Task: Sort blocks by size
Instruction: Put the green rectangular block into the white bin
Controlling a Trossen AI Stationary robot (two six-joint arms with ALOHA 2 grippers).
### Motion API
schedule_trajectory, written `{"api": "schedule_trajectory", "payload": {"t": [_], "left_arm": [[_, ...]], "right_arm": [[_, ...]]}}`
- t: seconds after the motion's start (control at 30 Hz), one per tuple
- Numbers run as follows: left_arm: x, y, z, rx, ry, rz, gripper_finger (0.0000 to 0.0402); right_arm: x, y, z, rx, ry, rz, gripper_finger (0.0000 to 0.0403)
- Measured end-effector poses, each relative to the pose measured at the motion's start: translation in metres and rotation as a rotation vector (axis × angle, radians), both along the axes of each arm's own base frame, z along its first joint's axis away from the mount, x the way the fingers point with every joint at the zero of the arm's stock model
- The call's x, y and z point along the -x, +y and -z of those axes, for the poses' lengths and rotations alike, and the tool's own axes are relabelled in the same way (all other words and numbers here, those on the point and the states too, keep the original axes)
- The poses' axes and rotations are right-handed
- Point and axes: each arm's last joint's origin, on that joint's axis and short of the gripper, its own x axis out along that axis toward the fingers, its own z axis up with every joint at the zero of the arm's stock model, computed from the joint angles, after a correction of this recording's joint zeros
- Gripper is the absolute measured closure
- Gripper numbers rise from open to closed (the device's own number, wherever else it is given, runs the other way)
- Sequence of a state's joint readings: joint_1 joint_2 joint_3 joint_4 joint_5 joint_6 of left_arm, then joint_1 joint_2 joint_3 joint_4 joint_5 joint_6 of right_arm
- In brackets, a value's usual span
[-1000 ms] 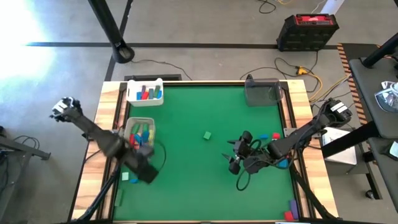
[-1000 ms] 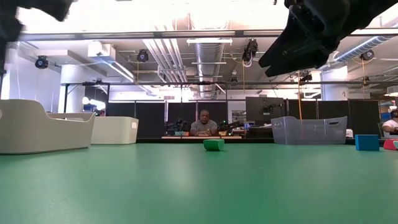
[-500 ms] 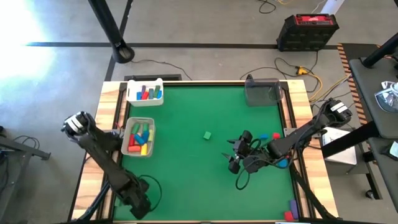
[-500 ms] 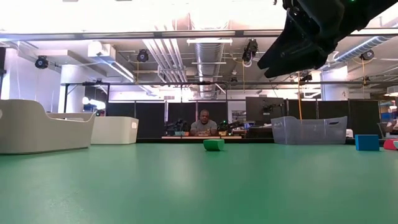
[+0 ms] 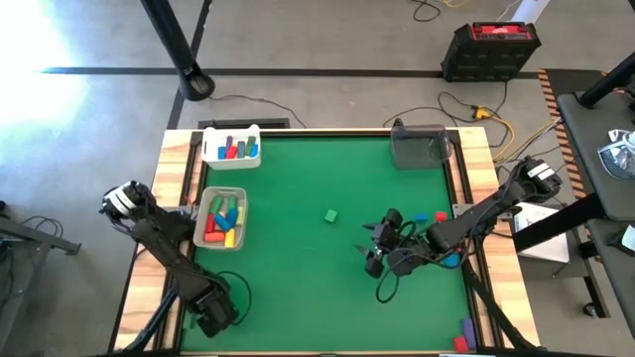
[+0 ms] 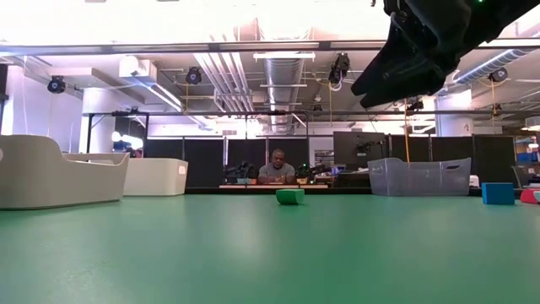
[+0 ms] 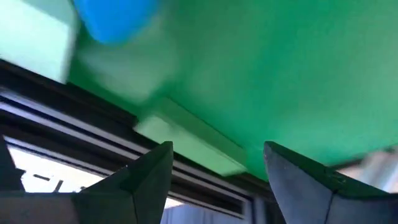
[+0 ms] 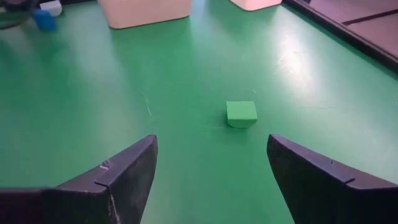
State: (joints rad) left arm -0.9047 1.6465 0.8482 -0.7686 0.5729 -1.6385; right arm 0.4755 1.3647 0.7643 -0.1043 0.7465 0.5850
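Blocks are scattered in several places: a green cube [image 5: 329, 214] sits alone near the middle of the high view, a blue block [image 5: 440, 215] and a red one [image 5: 420, 217] lie at the right side of the mat, and two more, red and purple [image 5: 462, 333], rest at the lower right corner. A white tray [image 5: 222, 195] at the left already holds a mixed pile, and a second tray [image 5: 230, 134] at the upper left holds a few upright bars.

They look light, hard and smooth-sided, so they should neither bend nor break (though a small cube could skid on the mat if nudged). Flat opposite faces are the sensible place to pinch.

The right gripper [image 8: 211, 180] hovers right of centre with its fingers spread wide, the green cube [image 8: 241, 114] lying ahead of it. The left gripper [image 7: 217, 180] is at the lower left corner of the mat, fingers also spread, empty, over a pale green bar [image 7: 189, 138] beside the table's edge, with a blurred blue block [image 7: 115, 18] nearby.

No labels or writing can be read anywhere.
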Motion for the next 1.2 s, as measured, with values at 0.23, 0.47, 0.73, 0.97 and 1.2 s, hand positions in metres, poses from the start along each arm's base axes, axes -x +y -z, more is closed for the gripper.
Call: {"api": "schedule_trajectory", "payload": {"t": [0.23, 0.47, 0.73, 0.97, 1.2], "left_arm": [[0.007, 0.006, 0.014, 0.086, 0.034, 0.023, 0.0168], [-0.003, -0.005, 0.005, 0.111, -0.088, 0.025, 0.0168], [-0.031, -0.022, -0.037, -0.103, -0.442, -0.011, 0.0168], [-0.029, -0.024, -0.058, -0.199, -0.290, -0.218, 0.0168], [-0.024, -0.025, -0.040, -0.157, -0.252, -0.277, 0.0168]], "right_arm": [[0.001, 0.001, 0.002, -0.029, 0.028, -0.020, 0.0099], [0.002, 0.001, 0.002, -0.029, 0.028, -0.023, 0.0106], [0.002, 0.001, 0.002, -0.026, 0.028, -0.024, 0.0117], [0.002, 0.001, 0.002, -0.025, 0.029, -0.025, 0.0104], [0.002, 0.001, 0.002, -0.020, 0.031, -0.029, 0.0097]]}}
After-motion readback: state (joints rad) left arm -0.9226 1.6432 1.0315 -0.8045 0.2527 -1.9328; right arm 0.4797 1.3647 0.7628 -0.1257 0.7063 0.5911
